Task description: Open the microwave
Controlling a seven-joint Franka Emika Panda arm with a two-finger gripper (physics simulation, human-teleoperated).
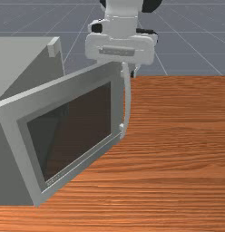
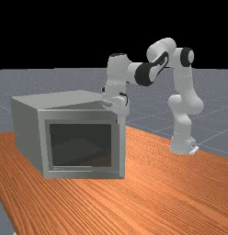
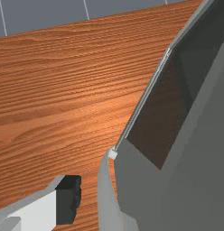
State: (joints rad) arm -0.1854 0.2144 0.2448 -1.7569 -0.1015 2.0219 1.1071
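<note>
Grey microwave (image 1: pixel 19 56) door (image 1: pixel 64 93) ajar, my gripper (image 1: pixel 121 53) spread at its handle (image 1: pixel 128 99)

In the front view, I have the microwave at the left, on the orange-brown wooden table (image 1: pixel 178 145). Its door stands swung out, the handle edge apart from the body, with an open wedge between them along the top. The dark window (image 1: pixel 82 129) faces toward the camera. My hand is above the door's upper corner, at the top end of the curved handle; one fingertip shows just beside it, toward the front view's right.

From the far view, I see the microwave left of the middle, its window facing the camera. The arm (image 2: pixel 157 62) rises from its base at the far view's right and reaches across, the hand pointing down at the door's upper corner.

In the wrist view, one finger with a black pad (image 3: pixel 68 198) stands beside the handle, a strip of wood showing between them. That reads to me as spread fingers, nothing pinched. The other finger I can't make out; the door slants away just beyond the handle.
</note>
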